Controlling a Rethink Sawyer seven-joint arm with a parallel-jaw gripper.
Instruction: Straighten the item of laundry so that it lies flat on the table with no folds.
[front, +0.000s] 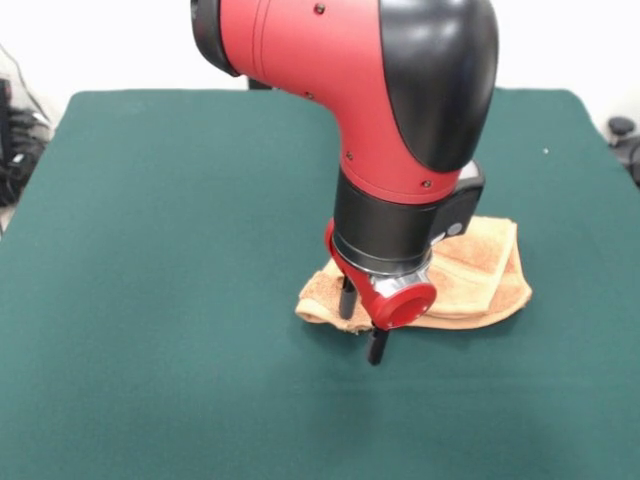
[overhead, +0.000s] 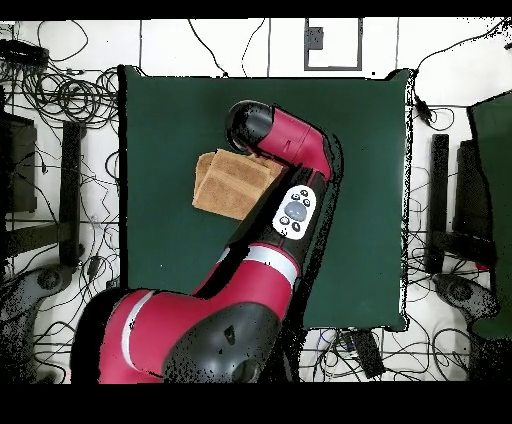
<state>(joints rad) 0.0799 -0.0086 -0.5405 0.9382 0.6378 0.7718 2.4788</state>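
The item of laundry (front: 482, 268), an orange-tan towel, lies folded in layers on the green table (front: 150, 250), right of the middle. My gripper (front: 362, 325) hangs at the towel's near left corner, its two dark fingers apart and open. One finger (front: 346, 299) stands against the towel's edge and the other finger (front: 377, 347) is just off it over the cloth-free table. From above, the towel (overhead: 225, 185) shows left of the arm on the table (overhead: 170, 110), and the arm's wrist hides the gripper.
The red and black arm (front: 400, 120) covers the towel's far left part in the front view. Cables and stands (overhead: 60, 150) crowd the floor around the table in the overhead view. Green cover stretches wide to the left and front of the towel.
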